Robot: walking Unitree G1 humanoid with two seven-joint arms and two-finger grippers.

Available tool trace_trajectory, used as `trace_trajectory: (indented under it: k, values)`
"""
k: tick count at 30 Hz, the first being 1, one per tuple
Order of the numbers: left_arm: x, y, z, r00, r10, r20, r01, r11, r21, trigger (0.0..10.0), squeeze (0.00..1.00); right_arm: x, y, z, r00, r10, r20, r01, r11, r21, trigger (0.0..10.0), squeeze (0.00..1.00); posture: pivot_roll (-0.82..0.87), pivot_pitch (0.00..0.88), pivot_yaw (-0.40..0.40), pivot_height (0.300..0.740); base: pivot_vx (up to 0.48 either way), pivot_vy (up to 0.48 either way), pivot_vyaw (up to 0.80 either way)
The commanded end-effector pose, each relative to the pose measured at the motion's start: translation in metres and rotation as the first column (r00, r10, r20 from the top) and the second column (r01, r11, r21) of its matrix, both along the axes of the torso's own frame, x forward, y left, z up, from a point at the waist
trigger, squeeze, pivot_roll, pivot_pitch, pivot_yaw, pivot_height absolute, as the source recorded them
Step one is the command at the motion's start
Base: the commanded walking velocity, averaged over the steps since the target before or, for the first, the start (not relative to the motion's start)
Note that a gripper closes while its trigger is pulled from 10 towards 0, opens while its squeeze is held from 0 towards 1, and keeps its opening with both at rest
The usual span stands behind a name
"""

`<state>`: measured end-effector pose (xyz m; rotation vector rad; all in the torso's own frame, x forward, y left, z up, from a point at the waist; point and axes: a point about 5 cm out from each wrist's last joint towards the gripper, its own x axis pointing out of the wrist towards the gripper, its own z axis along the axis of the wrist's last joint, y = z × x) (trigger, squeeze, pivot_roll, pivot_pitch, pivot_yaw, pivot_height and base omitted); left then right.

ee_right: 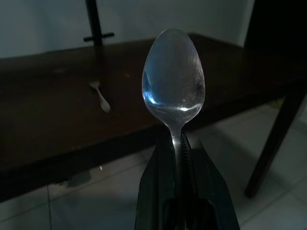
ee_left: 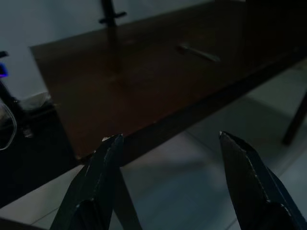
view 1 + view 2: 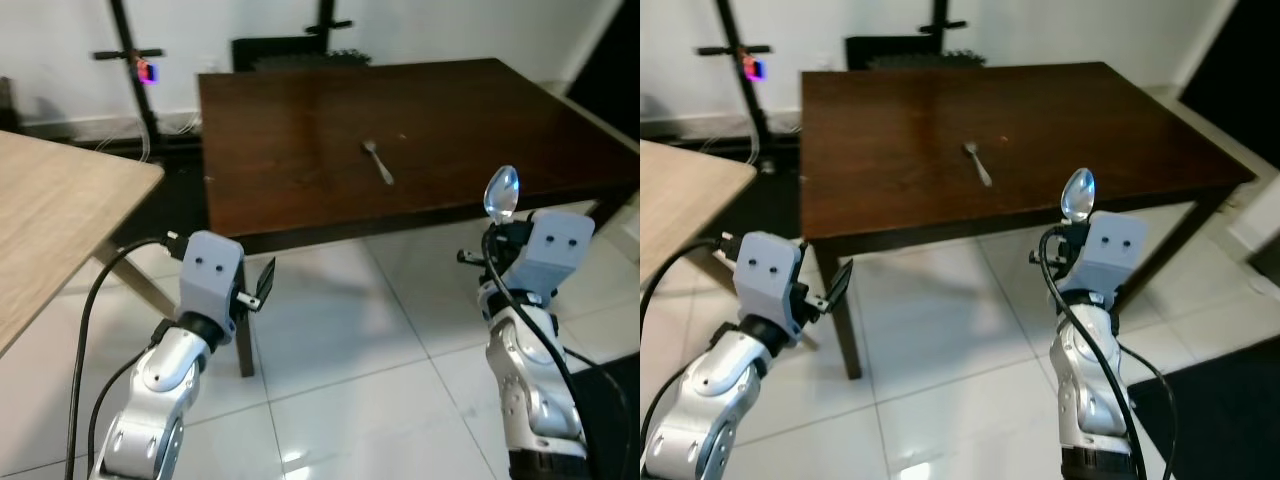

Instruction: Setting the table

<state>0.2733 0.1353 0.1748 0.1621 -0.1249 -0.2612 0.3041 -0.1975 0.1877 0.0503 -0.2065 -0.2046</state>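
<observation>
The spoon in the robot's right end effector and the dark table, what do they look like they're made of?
The spoon looks like polished metal, probably steel: its bowl is silvery and throws bright highlights. The right end effector holds it upright by the handle. The dark table looks like dark brown wood or veneer with a smooth satin finish, showing a soft sheen; which of the two cannot be told.

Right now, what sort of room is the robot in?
Probably a home dining area: a dark wooden table with a fork on it, white floor tiles, and a black stand behind the table.
</observation>
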Motion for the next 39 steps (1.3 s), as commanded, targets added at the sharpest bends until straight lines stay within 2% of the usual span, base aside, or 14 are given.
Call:
trace_trajectory:
  k: [1,14,19,23,24,26,32,39]
  values:
    - [-0.001,0.000,-0.002,1.000,0.006,-0.010,-0.006,1.000,0.001,10.0,0.00,0.000,0.000,-0.002,1.000,-0.001,-0.010,0.001,1.000,0.003,10.0,0.00,0.01,0.060,0.044,0.740,0.000,0.000,-0.79]
    - [0.001,0.000,0.001,1.000,0.009,0.003,-0.009,1.000,0.003,10.0,0.00,0.001,0.000,-0.001,1.000,-0.001,-0.005,0.001,1.000,0.001,10.0,0.00,0.01,0.058,0.046,0.740,0.000,0.000,-0.78]
    - [0.001,0.000,0.002,1.000,0.014,0.015,-0.014,1.000,0.005,10.0,0.00,0.002,0.001,0.005,1.000,0.013,0.026,-0.013,1.000,0.001,10.0,0.00,0.01,0.058,0.046,0.740,0.000,0.000,-0.60]
    - [0.001,0.002,0.003,0.999,0.027,0.026,-0.027,1.000,0.012,10.0,0.00,0.005,0.007,0.021,0.994,0.052,0.099,-0.052,0.999,-0.009,10.0,0.00,0.01,0.057,0.047,0.740,0.309,0.000,0.00]
    - [0.002,0.003,0.003,0.999,0.031,0.028,-0.032,0.999,0.013,10.0,0.00,0.008,0.012,0.032,0.986,0.078,0.149,-0.079,0.997,0.002,10.0,0.00,0.01,0.055,0.048,0.740,0.345,0.000,0.00]
    - [0.003,0.002,0.003,0.999,0.032,0.030,-0.032,0.999,0.011,10.0,0.00,0.010,0.015,0.038,0.982,0.092,0.166,-0.094,0.996,0.003,10.0,0.00,0.01,0.055,0.048,0.740,0.351,0.000,0.00]
    - [0.003,0.001,0.003,0.999,0.033,0.034,-0.033,0.999,0.009,10.0,0.00,0.014,0.022,0.045,0.972,0.129,0.195,-0.131,0.991,-0.001,10.0,0.00,0.01,0.052,0.044,0.740,0.360,0.000,0.00]
    - [0.002,0.002,0.002,0.999,0.037,0.033,-0.037,0.999,0.009,10.0,0.00,0.015,0.020,0.042,0.974,0.126,0.189,-0.129,0.992,0.006,10.0,0.00,0.01,0.051,0.040,0.740,0.357,0.000,0.00]
